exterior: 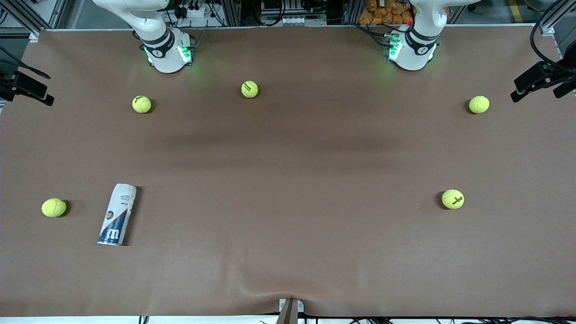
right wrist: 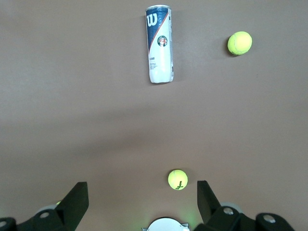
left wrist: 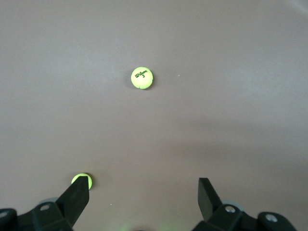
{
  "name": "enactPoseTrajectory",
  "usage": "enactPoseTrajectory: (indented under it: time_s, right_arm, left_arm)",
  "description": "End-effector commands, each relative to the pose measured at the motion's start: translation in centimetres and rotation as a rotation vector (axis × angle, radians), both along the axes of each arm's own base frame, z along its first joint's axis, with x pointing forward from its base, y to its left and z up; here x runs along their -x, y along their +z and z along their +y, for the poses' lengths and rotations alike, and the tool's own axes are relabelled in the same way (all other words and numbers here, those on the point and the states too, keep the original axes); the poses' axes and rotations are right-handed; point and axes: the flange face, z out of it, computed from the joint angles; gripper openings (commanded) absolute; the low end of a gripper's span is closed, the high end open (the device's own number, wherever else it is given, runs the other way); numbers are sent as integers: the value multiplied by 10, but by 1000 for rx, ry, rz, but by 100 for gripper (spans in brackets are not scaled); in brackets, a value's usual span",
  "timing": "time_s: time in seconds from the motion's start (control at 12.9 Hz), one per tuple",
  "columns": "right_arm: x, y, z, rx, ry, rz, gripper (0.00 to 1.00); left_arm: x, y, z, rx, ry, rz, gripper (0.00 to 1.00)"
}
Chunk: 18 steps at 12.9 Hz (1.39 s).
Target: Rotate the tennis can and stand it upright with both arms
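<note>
The tennis can (exterior: 117,214) lies on its side on the brown table, toward the right arm's end and near the front camera, with its "W" end nearest that camera. It also shows in the right wrist view (right wrist: 159,43). My right gripper (right wrist: 142,187) is open and empty, high over the table near its own base (exterior: 168,54), well away from the can. My left gripper (left wrist: 143,185) is open and empty, high over the table at the left arm's end near its base (exterior: 411,49). Both hands show in the front view. Both arms wait.
Several yellow-green tennis balls lie scattered. One (exterior: 54,207) is beside the can, two (exterior: 141,104) (exterior: 249,89) are near the right arm's base, and two (exterior: 479,104) (exterior: 452,199) are at the left arm's end. My black grippers show at the table's ends.
</note>
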Motion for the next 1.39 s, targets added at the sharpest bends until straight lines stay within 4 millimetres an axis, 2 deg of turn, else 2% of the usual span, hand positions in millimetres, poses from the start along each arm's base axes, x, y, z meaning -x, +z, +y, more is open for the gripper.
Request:
enactPoseTrajectory:
  time_s: [0.0, 0.15, 0.39, 0.54, 0.62, 0.7, 0.77, 0.93, 1.16, 1.31]
  right_arm:
    - [-11, -11, 2, -8, 15, 8, 100]
    - [-18, -7, 5, -13, 6, -46, 100]
    - [-30, -16, 16, -16, 26, -64, 100]
    - [-48, -37, 16, -12, 41, -63, 100]
    - [-64, -63, 15, -15, 38, -46, 100]
    - [-72, -79, 9, -6, 31, -27, 100]
    - [-87, -111, 4, 0, 26, 8, 100]
    - [-107, -158, -21, -2, 22, 34, 100]
    - [-132, -221, -54, -7, 114, 24, 100]
    - [-150, -269, -60, -7, 142, 0, 100]
  left_arm:
    - [-4, 2, -1, -22, 15, 0, 100]
    - [-8, -1, 1, -23, 16, -9, 100]
    - [-12, -5, 2, -23, 18, -6, 100]
    - [-13, -7, 1, -23, 16, -7, 100]
    - [-13, -8, 2, -23, 17, -4, 100]
    - [-13, -10, 1, -23, 16, -1, 100]
    - [-13, -11, 1, -23, 16, 0, 100]
    - [-13, -11, 1, -23, 16, 2, 100]
    - [-10, -7, 1, -24, 5, -3, 100]
    - [-10, -8, 1, -24, 2, -1, 100]
